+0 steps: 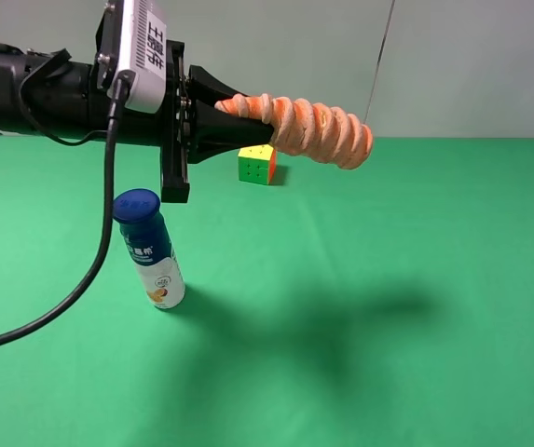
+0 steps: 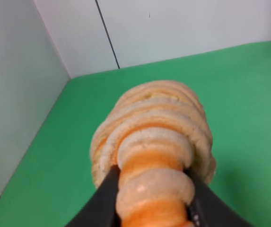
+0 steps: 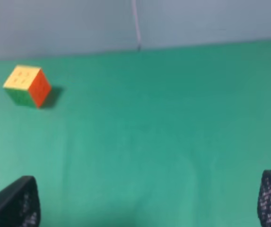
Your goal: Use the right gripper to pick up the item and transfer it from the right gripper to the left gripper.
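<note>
We see the left gripper (image 1: 248, 119) clamped on the roll (image 1: 321, 130), up over the bench (image 1: 434, 279). The right gripper (image 3: 149, 203) seems wide apart.

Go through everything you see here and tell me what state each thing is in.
Soft orange roll with cream spiral ribs: held in the air by one end, roughly level.
Left end effector: shut on the roll.
Right end effector: open, empty.
White plastic bottle with blue cap: standing on the green table, cap on.
Yellow, green and orange puzzle cube: resting on the table, untouched.
</note>
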`<action>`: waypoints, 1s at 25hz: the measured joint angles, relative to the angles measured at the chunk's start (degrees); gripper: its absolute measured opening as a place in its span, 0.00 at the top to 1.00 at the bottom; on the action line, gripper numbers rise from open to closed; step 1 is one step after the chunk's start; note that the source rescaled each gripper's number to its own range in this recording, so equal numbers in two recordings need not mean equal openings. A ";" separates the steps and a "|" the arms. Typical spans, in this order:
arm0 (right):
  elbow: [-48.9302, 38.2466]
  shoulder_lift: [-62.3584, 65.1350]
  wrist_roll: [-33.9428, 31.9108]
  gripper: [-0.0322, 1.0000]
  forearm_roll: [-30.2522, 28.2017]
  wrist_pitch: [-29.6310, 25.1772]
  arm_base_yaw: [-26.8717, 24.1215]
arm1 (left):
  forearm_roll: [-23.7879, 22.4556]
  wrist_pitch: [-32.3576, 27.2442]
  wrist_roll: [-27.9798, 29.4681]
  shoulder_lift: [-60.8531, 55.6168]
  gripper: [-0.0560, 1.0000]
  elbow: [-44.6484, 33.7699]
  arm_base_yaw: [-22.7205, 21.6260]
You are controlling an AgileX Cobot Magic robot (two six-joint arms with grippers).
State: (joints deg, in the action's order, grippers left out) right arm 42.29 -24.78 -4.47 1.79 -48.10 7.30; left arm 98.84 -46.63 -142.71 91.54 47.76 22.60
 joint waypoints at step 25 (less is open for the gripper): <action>-14.34 23.38 3.35 0.00 -0.63 -10.75 0.00 | 0.00 0.00 0.14 0.00 0.92 0.00 0.00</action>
State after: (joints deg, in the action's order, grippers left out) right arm 27.95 -1.40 -1.12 1.15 -58.85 7.30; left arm 98.84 -46.63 -142.56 91.54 47.76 22.60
